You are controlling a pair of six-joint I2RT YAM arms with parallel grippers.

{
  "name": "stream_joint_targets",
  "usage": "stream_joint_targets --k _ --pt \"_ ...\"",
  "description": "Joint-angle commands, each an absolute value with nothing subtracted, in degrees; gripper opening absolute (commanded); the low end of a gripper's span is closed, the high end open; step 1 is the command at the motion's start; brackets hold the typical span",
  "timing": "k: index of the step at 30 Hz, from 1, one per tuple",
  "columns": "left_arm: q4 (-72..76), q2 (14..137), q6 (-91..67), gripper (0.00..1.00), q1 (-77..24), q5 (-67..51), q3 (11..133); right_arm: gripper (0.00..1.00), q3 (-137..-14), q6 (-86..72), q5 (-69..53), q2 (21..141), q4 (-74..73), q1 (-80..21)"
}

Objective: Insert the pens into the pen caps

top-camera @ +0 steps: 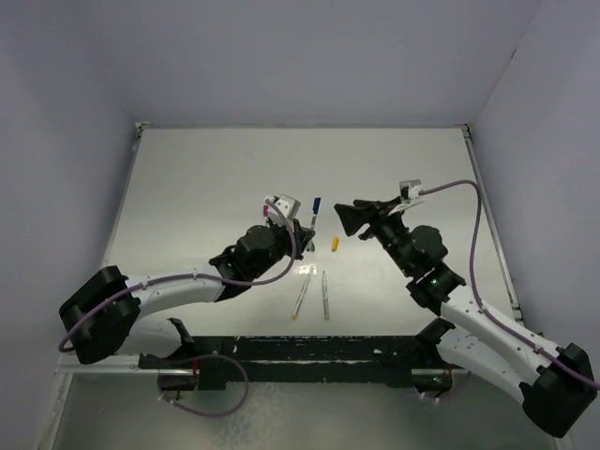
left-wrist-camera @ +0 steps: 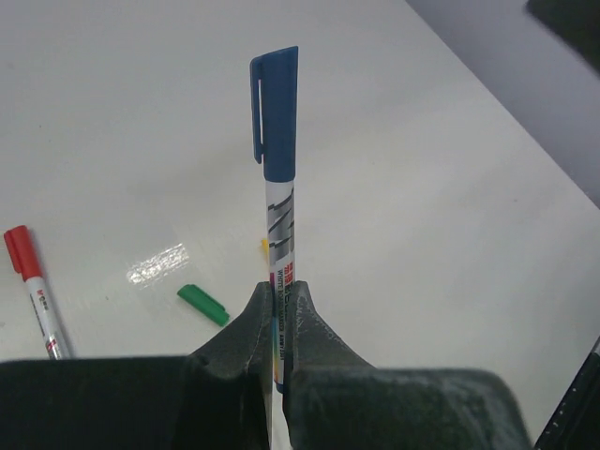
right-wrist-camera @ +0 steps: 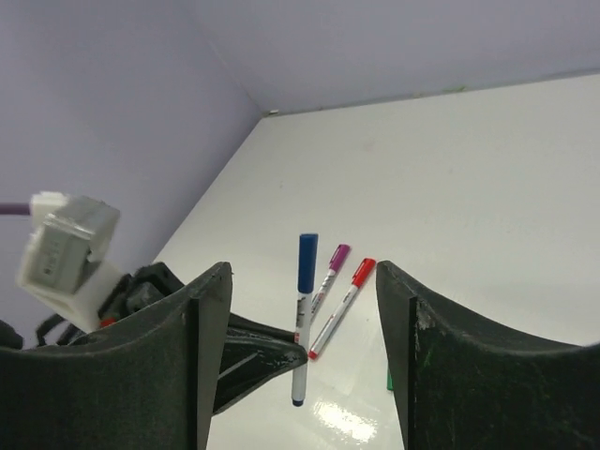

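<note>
The right claw [right-wrist-camera: 302, 272] is standing spread wide and holding nothing, its two dark fingers [right-wrist-camera: 169, 366] framing the view from either side. The left claw [left-wrist-camera: 281, 298] is pressed together on the lower barrel of the blue-capped pen [left-wrist-camera: 281, 234], pinching it so that the pen is standing upright, crosswise to the fingers. In the top view the two claws are facing each other over the middle of the white surface [top-camera: 234, 169], near one another but apart.

Nearer the arm bases, two thin pens are lying side by side, a little apart: the slanted pen [top-camera: 301, 298] and the straighter pen [top-camera: 325, 295]. Close to the left claw, the purple-capped pen [right-wrist-camera: 328, 277] and the red-capped pen [right-wrist-camera: 339, 298] are resting next to each other.

The blue cap [left-wrist-camera: 276, 112] is sitting on the far end of the pinched pen. The green cap [left-wrist-camera: 202, 304] is lying loose on the surface near the red-capped pen, and the yellow cap [top-camera: 336, 244] is lying loose just below the gap between the two claws.
</note>
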State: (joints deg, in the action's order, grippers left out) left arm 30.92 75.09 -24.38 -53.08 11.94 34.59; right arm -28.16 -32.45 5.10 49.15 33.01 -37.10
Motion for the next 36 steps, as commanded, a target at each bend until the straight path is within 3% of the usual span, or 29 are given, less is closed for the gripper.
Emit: stream_joint_targets --k 1,10,18,28,36 --pt "25.85 78.89 -24.77 0.00 -51.60 16.07 37.18 0.68 -32.03 -30.01 13.85 44.14 23.35 -37.08" --pt "11.95 90.67 -27.65 0.01 -42.48 11.27 49.28 0.73 -37.33 -35.02 22.38 48.43 -1.56 -37.04" --pt "4.67 99.06 -27.94 0.07 -40.33 11.21 57.05 0.73 -33.92 -37.17 20.65 48.12 -1.47 -36.92" --pt "3.01 102.18 -31.31 0.08 -40.08 11.96 58.36 0.74 -32.86 -38.10 19.95 48.09 -1.94 -37.00" --pt "1.58 104.63 -33.04 0.16 -40.08 13.49 59.18 0.74 -31.78 -38.85 19.17 48.16 -1.25 -37.00"
